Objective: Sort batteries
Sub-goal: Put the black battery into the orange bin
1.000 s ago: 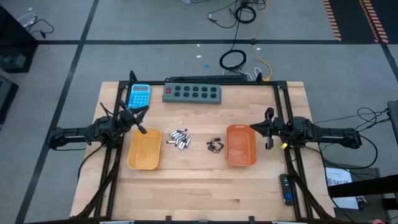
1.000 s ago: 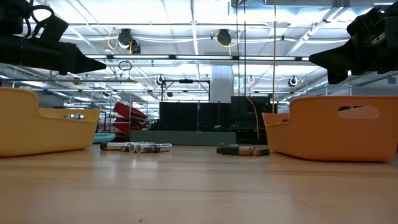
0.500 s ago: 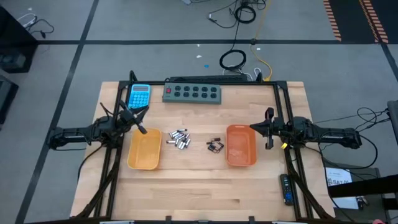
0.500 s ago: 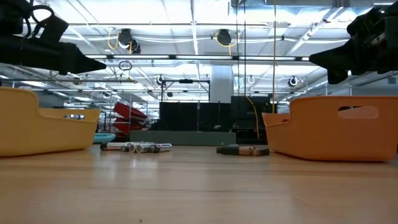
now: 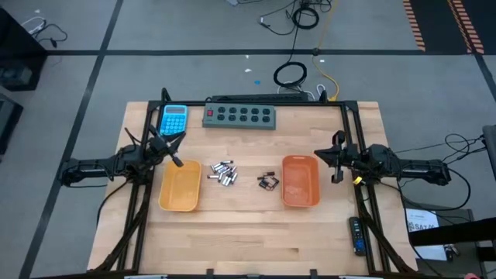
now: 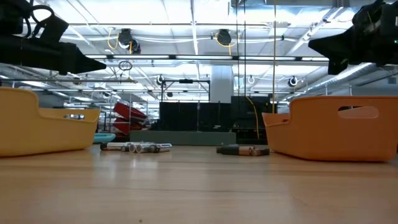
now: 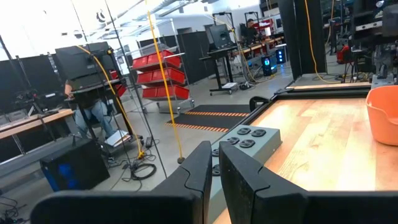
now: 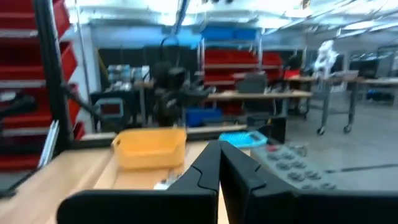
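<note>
Batteries lie in two loose clusters on the table (image 5: 256, 232) between the trays: a silvery group (image 5: 222, 172) just beside the left yellow tray (image 5: 180, 188), and a darker group (image 5: 268, 181) just beside the right orange tray (image 5: 300, 181). The left tool (image 5: 175, 149) hangs over the left tray's far corner, near the calculator (image 5: 173, 119), its fingers closed on nothing. The right tool (image 5: 336, 157) sits at the table's right edge beside the orange tray, closed and empty. The near half of the table lies bare.
</note>
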